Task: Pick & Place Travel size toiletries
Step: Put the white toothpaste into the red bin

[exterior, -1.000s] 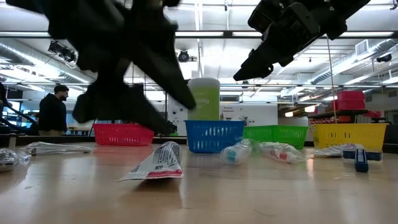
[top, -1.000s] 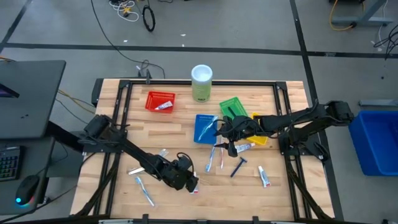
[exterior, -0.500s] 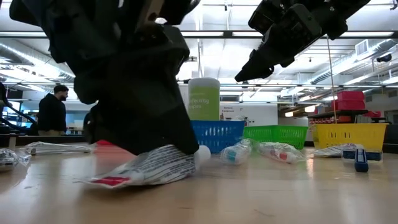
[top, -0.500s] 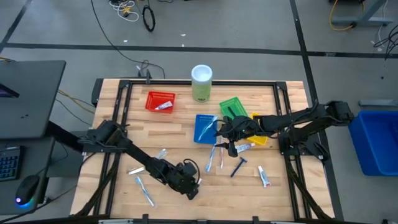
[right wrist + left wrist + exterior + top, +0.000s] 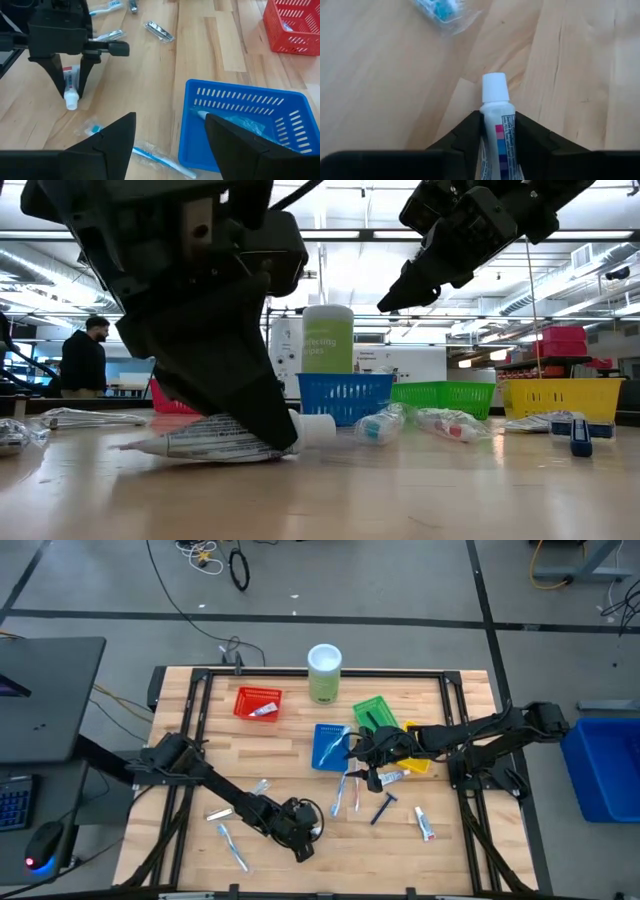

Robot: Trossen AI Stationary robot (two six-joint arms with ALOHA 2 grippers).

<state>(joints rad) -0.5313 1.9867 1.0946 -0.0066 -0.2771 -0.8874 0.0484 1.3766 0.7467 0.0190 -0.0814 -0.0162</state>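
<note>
A white mini tube (image 5: 496,115) with a white cap lies on the wooden table near its front edge, in the middle. My left gripper (image 5: 302,836) is down over the tube and shut on it; in the low view (image 5: 215,442) the tube lies flat under the dark hand. My right gripper (image 5: 372,778) hangs open above the table beside the blue basket (image 5: 330,745), holding nothing. Other travel size toiletries lie loose: toothbrushes (image 5: 345,795), a dark razor (image 5: 383,808), another tube (image 5: 425,824). My left gripper pinches the tube's two long sides just behind the cap (image 5: 497,131) between its two fingers (image 5: 465,135). The fingers slant down from the table's left and lie along the tube, whose cap (image 5: 494,87) sticks out past them. The tube lies flat on the table (image 5: 150,446).
Red (image 5: 258,702), green (image 5: 375,712) and yellow (image 5: 420,764) baskets and a tall pale-green canister (image 5: 324,673) stand toward the far side. A toothbrush (image 5: 232,847) and sachets (image 5: 218,813) lie to the left of my left gripper. A person (image 5: 85,360) stands in the room beyond.
My left gripper has come down onto the tube, rolling its wrist as it sank, and has closed on it. The tube has turned about on the table and now lies with its cap toward the table's right, flat under the hand.
</note>
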